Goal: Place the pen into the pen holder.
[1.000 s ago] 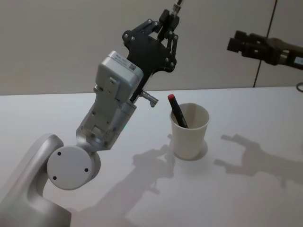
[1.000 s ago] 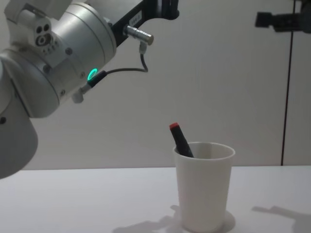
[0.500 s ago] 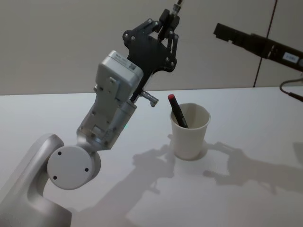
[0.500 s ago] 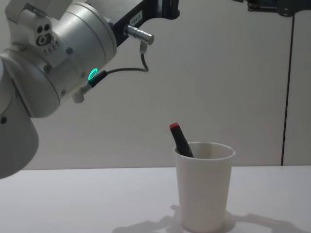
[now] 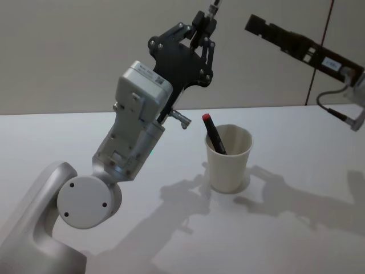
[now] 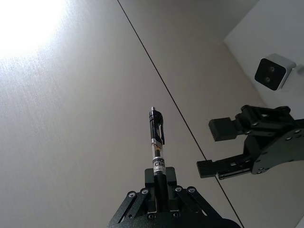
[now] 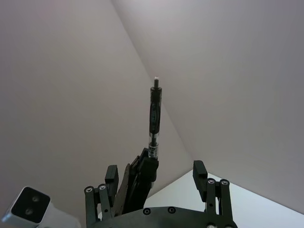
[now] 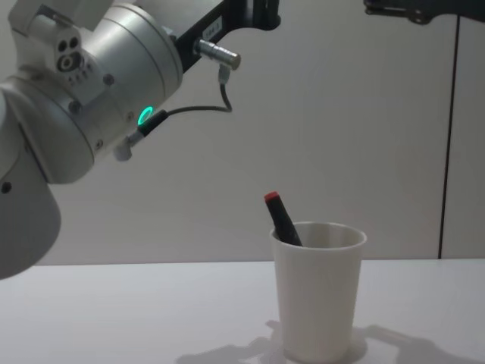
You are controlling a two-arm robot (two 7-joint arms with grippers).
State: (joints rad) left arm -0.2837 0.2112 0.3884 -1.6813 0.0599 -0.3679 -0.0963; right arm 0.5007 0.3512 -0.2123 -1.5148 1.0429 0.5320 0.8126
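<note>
My left gripper (image 5: 202,29) is raised high over the table, shut on the lower end of a clear and black pen (image 6: 156,140) that points up at a slant. The pen's tip (image 5: 214,7) reaches the top edge of the head view. My right gripper (image 6: 216,148) hangs open at the same height, a short way to the right of the pen and apart from it. From the right wrist, the pen (image 7: 154,114) stands between the open right gripper (image 7: 156,171) fingers, farther off. The white pen holder (image 5: 228,160) stands on the table below, its rim (image 8: 318,236) level.
A black pen with a red cap (image 5: 213,132) leans inside the holder, also seen from the chest (image 8: 280,218). The white table (image 5: 296,240) carries the arms' shadows. A grey wall rises behind it. The left arm's bulky wrist (image 8: 91,83) takes up the chest view's upper left.
My right gripper has moved left and upward, closer to the held pen. The left arm, the pen and the holder have stayed still.
</note>
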